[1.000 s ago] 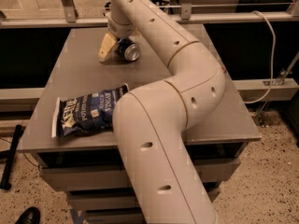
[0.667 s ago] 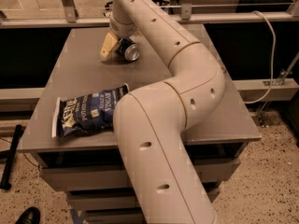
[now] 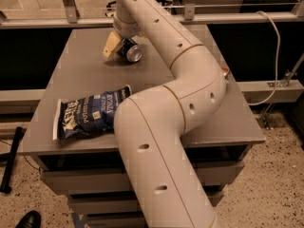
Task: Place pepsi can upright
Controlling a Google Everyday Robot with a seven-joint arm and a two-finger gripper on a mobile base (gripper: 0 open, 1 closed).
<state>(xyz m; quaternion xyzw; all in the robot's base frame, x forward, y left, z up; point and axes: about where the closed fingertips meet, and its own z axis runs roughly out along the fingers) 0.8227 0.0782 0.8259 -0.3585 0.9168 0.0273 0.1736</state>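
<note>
The pepsi can (image 3: 129,51) is a dark blue can with a silver end. It lies tilted on its side at the far middle of the grey table (image 3: 80,75), its silver end facing front right. My gripper (image 3: 119,45) is at the far end of the white arm, right over the can. One tan finger (image 3: 110,46) shows on the can's left side. The other finger is hidden behind the can and wrist. The can seems to sit between the fingers.
A blue chip bag (image 3: 90,113) lies flat near the table's front left. My large white arm (image 3: 175,108) crosses the table's middle and right. A small orange-red thing (image 3: 224,72) peeks out behind the elbow. A rail (image 3: 247,18) runs behind the table.
The gripper and can have barely moved; the can stays tilted on its side under the gripper.
</note>
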